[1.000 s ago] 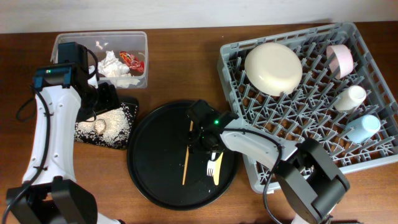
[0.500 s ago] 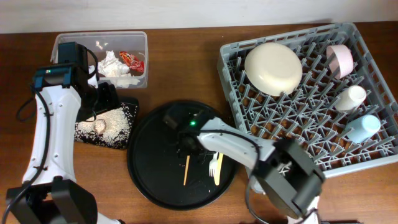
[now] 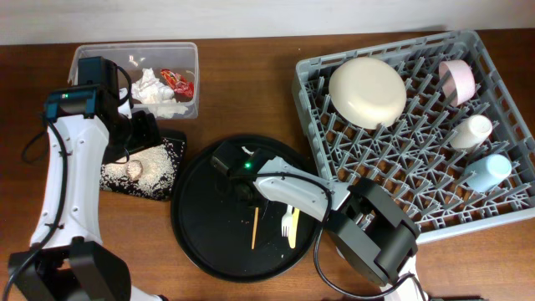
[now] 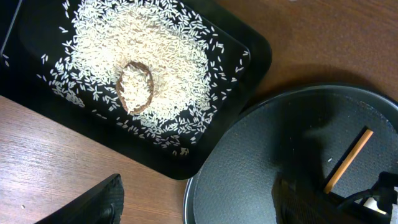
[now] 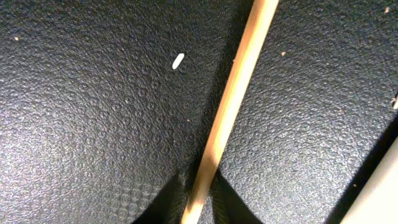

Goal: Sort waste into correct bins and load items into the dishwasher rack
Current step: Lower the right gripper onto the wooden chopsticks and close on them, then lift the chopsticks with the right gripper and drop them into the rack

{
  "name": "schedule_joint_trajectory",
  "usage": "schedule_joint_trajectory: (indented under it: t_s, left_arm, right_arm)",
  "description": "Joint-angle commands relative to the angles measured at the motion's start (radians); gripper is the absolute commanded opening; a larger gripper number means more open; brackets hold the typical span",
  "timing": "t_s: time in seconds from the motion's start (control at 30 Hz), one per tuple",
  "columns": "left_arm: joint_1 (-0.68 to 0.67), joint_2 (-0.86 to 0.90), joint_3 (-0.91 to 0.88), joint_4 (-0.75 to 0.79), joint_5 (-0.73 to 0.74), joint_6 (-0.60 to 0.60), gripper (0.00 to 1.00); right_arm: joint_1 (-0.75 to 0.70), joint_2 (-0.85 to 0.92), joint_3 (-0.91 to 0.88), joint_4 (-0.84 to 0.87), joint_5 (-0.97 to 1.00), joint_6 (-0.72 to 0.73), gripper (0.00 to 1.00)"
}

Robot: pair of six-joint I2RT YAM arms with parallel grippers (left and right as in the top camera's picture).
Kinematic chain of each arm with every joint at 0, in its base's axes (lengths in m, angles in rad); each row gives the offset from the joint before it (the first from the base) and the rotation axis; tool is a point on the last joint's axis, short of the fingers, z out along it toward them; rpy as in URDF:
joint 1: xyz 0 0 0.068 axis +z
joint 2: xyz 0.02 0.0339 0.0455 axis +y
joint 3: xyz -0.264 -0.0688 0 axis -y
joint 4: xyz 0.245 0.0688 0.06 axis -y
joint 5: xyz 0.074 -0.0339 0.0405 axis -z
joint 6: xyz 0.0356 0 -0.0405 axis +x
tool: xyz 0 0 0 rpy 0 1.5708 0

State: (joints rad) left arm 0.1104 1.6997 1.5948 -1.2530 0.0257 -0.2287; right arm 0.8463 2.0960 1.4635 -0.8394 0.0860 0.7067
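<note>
Wooden chopstick (image 3: pixel 255 227) sits in round black tray (image 3: pixel 201 226), its upper end between right gripper's jaws, still closing on it. Right arm reaches low across the tray from counter (image 3: pixel 251 92) front. Left gripper (image 4: pixel 198 202) hangs above flat black tray (image 4: pixel 245 62) edge, jaws wide apart, empty.

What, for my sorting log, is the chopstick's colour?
The chopstick is plain light tan; clearest in right wrist view.

A large round black tray (image 3: pixel 205 221), pebbled in texture, lies on the brown wooden table (image 3: pixel 251 84).
</note>
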Motion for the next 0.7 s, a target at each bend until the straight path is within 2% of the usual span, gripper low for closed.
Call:
schedule_joint_trajectory:
  t_s: [0.0, 0.03, 0.4, 0.43, 0.53, 0.67]
  left_arm:
    - [-0.001, -0.017, 0.010, -0.001, 0.003, -0.003, 0.76]
    - [-0.001, -0.017, 0.010, -0.001, 0.003, -0.003, 0.76]
    - [-0.001, -0.017, 0.010, -0.001, 0.003, -0.003, 0.76]
    - [-0.002, -0.017, 0.010, -0.001, 0.003, -0.003, 0.76]
    - [-0.001, -0.017, 0.010, -0.002, 0.003, -0.003, 0.76]
    - [-0.001, -0.017, 0.010, -0.003, 0.003, -0.003, 0.76]
  right_arm:
    - [0.000, 0.045, -0.008, -0.010, 0.047, 0.005, 0.17]
    - [0.000, 0.045, -0.008, -0.010, 0.047, 0.005, 0.13]
    - [-0.002, 0.025, 0.042, -0.038, 0.047, -0.027, 0.04]
    - [-0.002, -0.005, 0.081, -0.051, 0.047, -0.102, 0.04]
    - [-0.013, -0.092, 0.166, -0.146, 0.121, -0.147, 0.04]
    - [-0.149, -0.249, 0.192, -0.217, 0.134, -0.206, 0.04]
